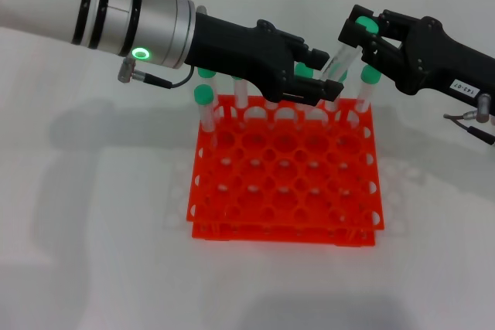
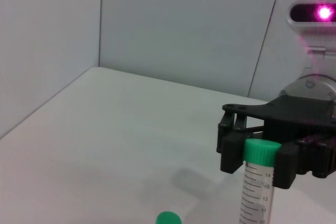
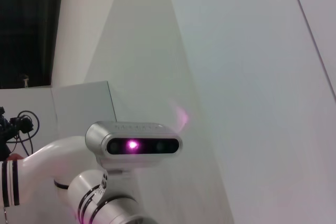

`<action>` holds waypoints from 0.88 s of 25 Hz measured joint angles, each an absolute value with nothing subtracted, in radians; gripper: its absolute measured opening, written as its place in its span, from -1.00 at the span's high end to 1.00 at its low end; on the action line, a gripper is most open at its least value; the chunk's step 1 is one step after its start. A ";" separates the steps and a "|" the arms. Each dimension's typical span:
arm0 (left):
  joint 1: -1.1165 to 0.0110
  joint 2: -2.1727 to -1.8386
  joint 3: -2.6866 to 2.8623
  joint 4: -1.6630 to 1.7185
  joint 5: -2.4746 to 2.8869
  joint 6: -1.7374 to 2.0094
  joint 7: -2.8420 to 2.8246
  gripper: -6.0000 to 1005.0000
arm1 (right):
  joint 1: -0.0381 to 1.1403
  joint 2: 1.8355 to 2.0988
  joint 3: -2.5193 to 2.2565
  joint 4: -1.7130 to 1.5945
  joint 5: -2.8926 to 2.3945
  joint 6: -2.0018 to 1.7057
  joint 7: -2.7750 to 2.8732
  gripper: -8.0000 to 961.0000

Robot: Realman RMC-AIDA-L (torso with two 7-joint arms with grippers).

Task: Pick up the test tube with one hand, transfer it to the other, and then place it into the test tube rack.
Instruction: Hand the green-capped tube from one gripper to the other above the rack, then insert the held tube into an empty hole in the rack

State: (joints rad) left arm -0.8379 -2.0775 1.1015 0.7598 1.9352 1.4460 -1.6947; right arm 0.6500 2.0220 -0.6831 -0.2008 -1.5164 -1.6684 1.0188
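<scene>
The test tube hangs tilted above the back edge of the orange-red test tube rack. My right gripper, the one with the white label, is shut on its green cap. In the left wrist view the right gripper has its fingers pressed against both sides of the cap, with the test tube running down out of the picture. My left gripper, on the arm with the green light, is opening around the tube's lower end. The right wrist view shows none of these.
Several other green-capped tubes stand in the rack's back row, among them one at the left and one at the right. One more green cap peeks in below. White tabletop surrounds the rack.
</scene>
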 joint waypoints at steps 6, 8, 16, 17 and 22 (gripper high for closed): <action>-0.813 -2.077 1.101 0.905 1.985 1.466 -1.812 0.06 | 0.646 2.015 -0.679 -0.208 -1.516 -1.667 1.022 0.45; -0.796 -2.076 1.096 0.978 1.997 1.489 -1.876 -0.17 | 0.645 2.013 -0.678 -0.215 -1.516 -1.668 1.023 0.45; -0.691 -2.057 1.093 1.380 2.131 1.600 -2.258 -0.74 | 0.641 2.006 -0.693 -0.282 -1.523 -1.675 1.053 0.45; -0.665 -2.060 1.093 1.444 2.150 1.615 -2.287 -0.74 | 0.641 2.006 -0.696 -0.293 -1.524 -1.676 1.061 0.45; -0.500 -2.081 1.096 1.696 2.116 1.642 -2.313 -0.74 | 0.642 1.999 -0.700 -0.318 -1.525 -1.677 1.079 0.45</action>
